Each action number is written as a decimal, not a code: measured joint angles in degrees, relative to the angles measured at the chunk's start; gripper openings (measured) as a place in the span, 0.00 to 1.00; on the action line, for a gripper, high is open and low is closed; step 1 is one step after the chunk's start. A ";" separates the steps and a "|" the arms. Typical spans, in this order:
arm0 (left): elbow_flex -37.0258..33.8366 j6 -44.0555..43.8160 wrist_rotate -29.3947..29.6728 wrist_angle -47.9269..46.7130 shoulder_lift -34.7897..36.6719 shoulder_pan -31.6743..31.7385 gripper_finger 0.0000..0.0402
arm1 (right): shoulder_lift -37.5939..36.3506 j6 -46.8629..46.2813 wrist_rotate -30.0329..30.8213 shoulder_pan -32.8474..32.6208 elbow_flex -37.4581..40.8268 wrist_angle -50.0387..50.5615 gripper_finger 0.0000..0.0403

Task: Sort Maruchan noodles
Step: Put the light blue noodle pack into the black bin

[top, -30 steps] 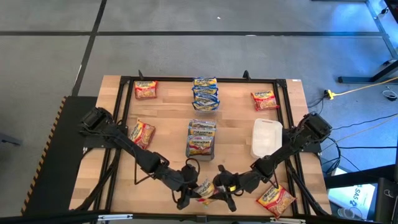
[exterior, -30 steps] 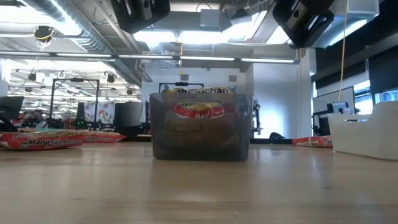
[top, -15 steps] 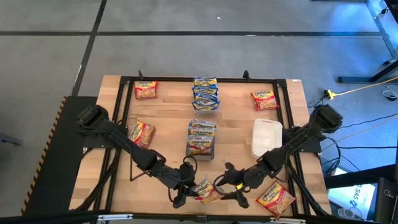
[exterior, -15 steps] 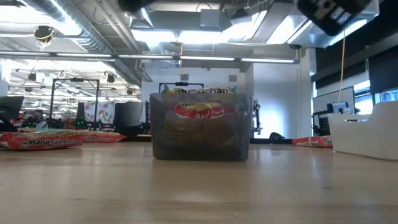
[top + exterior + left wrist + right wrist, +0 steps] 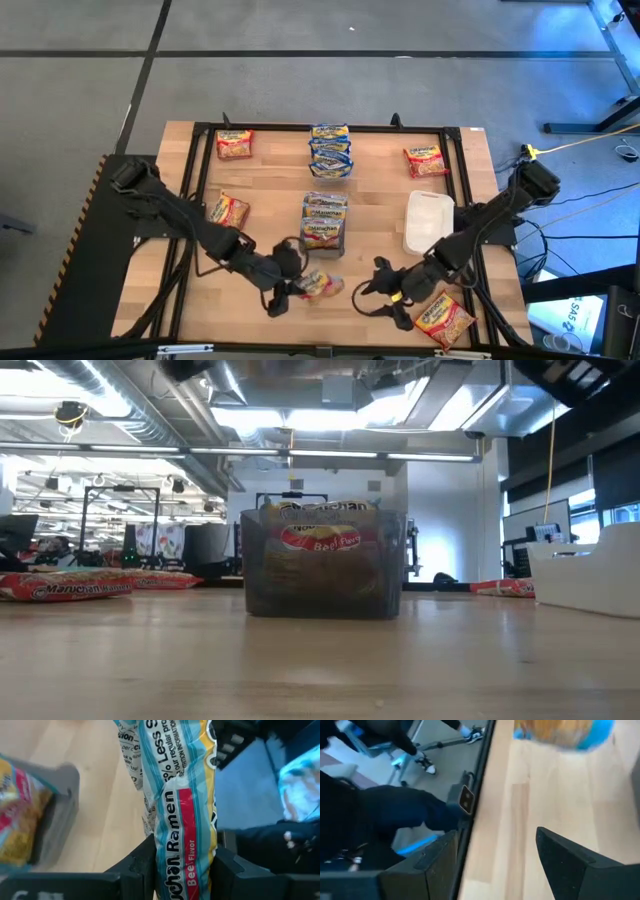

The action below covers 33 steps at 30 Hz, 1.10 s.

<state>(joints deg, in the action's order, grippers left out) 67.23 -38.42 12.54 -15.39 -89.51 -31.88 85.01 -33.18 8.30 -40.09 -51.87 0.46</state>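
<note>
I have the left gripper [image 5: 300, 290] clamped on a Maruchan packet [image 5: 180, 805] near the surface's front edge; right gripper [image 5: 495, 865] fingers spread, empty.

We see even, bright overhead light on the table [image 5: 380, 200], with soft, short shadows. At twelve o'clock in the low view, ceiling lamps [image 5: 330, 410] glare. Both wrist views look smeared, perhaps from motion.

Wooden tabletop [image 5: 380, 200] carries: clear tub [image 5: 323, 224] of noodle packets at centre, blue-labelled packet stack [image 5: 330, 151] behind it, single Maruchan packets [image 5: 234, 144] near corners and left edge, white container [image 5: 428, 221] right.
</note>
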 joint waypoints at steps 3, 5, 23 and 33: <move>0.24 1.10 -0.08 -3.53 2.27 1.50 0.28 | 0.01 -0.24 4.67 -2.17 0.04 0.77 0.61; 0.21 3.35 -0.36 -5.20 3.08 3.12 0.28 | 0.15 -1.01 7.63 -3.64 0.02 0.54 0.61; 0.10 33.79 -6.36 -13.03 3.20 20.19 0.28 | 10.66 -6.68 21.54 -7.04 0.02 0.26 0.61; 0.11 35.36 -10.83 -14.61 -3.65 22.03 0.28 | 17.42 -5.39 22.56 -3.98 0.09 0.27 0.61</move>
<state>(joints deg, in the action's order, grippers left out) 67.33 -3.06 1.71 -30.00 -93.15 -9.85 102.43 -38.58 30.86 -44.07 -51.78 0.73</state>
